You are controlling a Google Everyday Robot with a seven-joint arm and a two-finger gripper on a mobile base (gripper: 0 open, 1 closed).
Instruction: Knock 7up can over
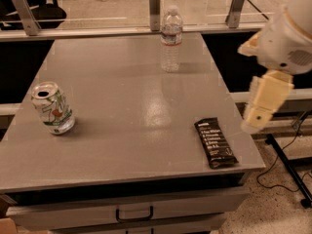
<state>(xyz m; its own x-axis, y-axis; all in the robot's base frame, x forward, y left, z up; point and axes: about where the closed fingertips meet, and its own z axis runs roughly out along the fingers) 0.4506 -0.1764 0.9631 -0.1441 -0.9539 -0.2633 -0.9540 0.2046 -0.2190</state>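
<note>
The 7up can [52, 108] stands upright near the left edge of the grey table [131, 111]. It is white-silver with green lines, a red spot and an open silver top. My cream-coloured arm comes in from the upper right. Its gripper [258, 118] hangs just beyond the table's right edge, above the floor. It is far to the right of the can and touches nothing.
A clear plastic water bottle [171, 39] stands upright at the table's far middle. A black snack bar [216, 143] lies flat near the front right corner. A railing with metal posts [154, 6] runs behind the table. Drawers [134, 212] sit under the front edge.
</note>
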